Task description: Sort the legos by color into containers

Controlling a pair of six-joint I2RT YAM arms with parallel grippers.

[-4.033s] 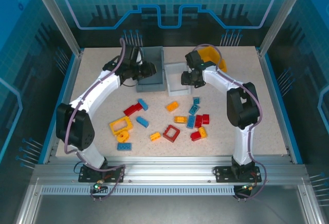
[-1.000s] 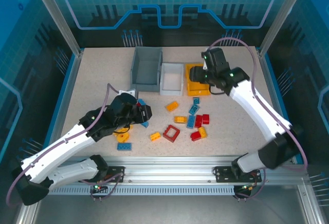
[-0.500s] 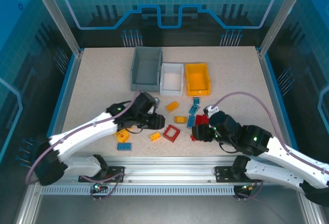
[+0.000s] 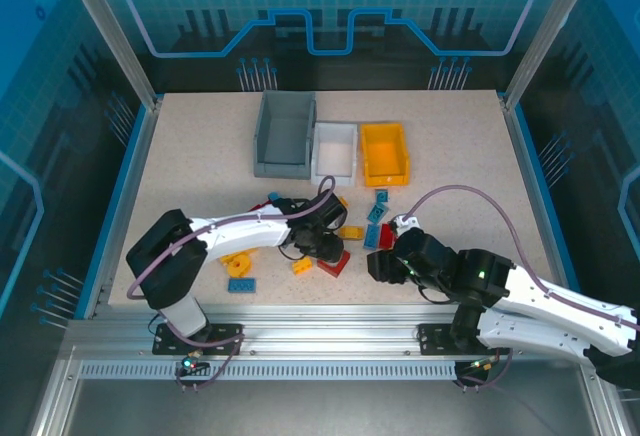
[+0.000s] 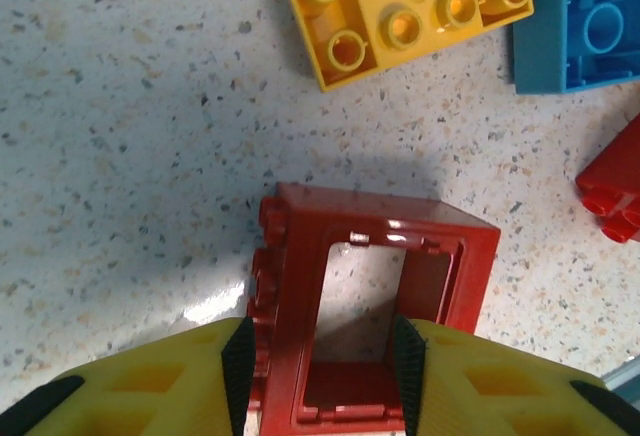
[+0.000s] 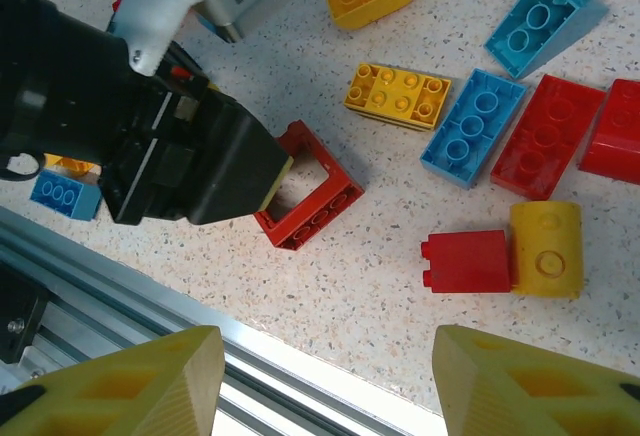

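Three containers [image 4: 335, 153] — at least a dozen legos [image 4: 350, 232] — two arms [image 4: 240, 231].

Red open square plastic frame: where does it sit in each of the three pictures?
Top external: red open square plastic frame, front centre of the table, partly beneath the left gripper.
Left wrist: bottom centre.
Right wrist: left of centre.
Shared landmark: the yellow studded plastic brick just beyond it.

The red frame brick [image 5: 380, 218] was of hard, smooth plastic and rather glossy, with small bright reflections on its rim. The yellow brick [image 5: 400, 6] had the same smooth plastic look. The table [image 5: 120, 136] was matt and speckled like stone, and the rail [image 4: 320, 341] was pale metal.
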